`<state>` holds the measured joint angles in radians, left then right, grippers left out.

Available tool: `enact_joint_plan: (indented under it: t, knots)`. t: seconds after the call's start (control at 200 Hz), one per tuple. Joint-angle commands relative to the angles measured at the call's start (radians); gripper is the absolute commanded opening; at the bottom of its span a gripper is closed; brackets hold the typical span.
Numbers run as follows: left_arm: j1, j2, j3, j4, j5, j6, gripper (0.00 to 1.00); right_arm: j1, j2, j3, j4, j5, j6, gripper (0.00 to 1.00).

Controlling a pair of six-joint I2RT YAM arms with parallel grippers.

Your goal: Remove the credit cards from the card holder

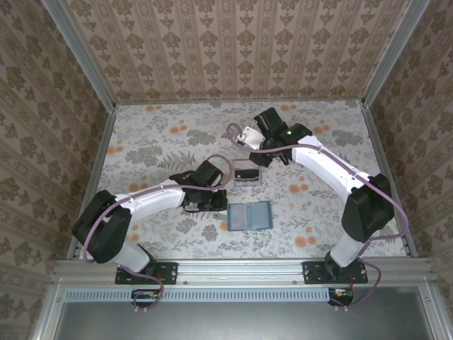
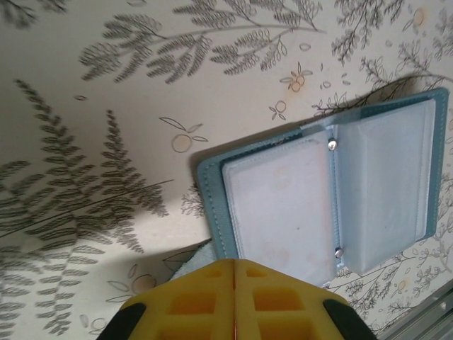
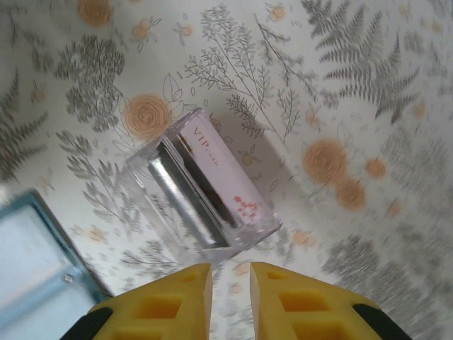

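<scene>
The teal card holder (image 1: 249, 216) lies open on the table, its two pale clear sleeves (image 2: 283, 205) facing up; I cannot tell whether they hold cards. My left gripper (image 2: 233, 262) is shut, its tips just at the holder's far-left corner, also seen from above (image 1: 218, 203). A pinkish-white credit card (image 3: 221, 178) printed "VIP" stands on edge inside the clear plastic tray (image 3: 163, 212). My right gripper (image 3: 230, 268) hovers over the tray's far-right corner, open by a narrow gap with nothing between its fingers. A corner of the holder (image 3: 32, 269) shows at the lower left.
The clear tray (image 1: 248, 173) sits just behind the holder, mid-table. Patterned walls close in the left, back and right sides. A metal rail (image 1: 241, 269) runs along the near edge. The two arms meet close together around the tray and holder.
</scene>
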<state>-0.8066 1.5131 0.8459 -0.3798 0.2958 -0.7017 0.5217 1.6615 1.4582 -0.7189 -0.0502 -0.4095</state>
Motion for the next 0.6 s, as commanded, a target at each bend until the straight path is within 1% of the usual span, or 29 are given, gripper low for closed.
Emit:
enact_joint_plan:
  t: [0.0, 0.08, 0.195, 0.27, 0.365, 0.48, 0.595]
  knots:
    - [-0.029, 0.034, 0.043, -0.045, 0.023, 0.032, 0.08, 0.005, -0.064, -0.056, 0.054, -0.033, 0.333, 0.24]
    - [-0.049, 0.057, 0.057, -0.064, 0.022, 0.040, 0.07, 0.004, -0.092, -0.103, 0.055, -0.075, 0.473, 0.24]
    - [-0.062, 0.089, 0.063, -0.083, 0.004, 0.042, 0.07, 0.006, -0.138, -0.192, 0.105, -0.191, 0.657, 0.23]
    - [-0.066, 0.108, 0.076, -0.111, -0.034, 0.047, 0.07, 0.009, -0.164, -0.248, 0.138, -0.250, 0.781, 0.21]
    - [-0.070, 0.128, 0.097, -0.138, -0.066, 0.058, 0.07, 0.010, -0.188, -0.310, 0.156, -0.291, 0.922, 0.18]
    - [-0.069, 0.137, 0.101, -0.140, -0.076, 0.060, 0.06, 0.014, -0.223, -0.399, 0.238, -0.351, 1.027, 0.18]
    - [-0.070, 0.147, 0.096, -0.137, -0.073, 0.064, 0.06, 0.015, -0.244, -0.450, 0.263, -0.370, 1.083, 0.16]
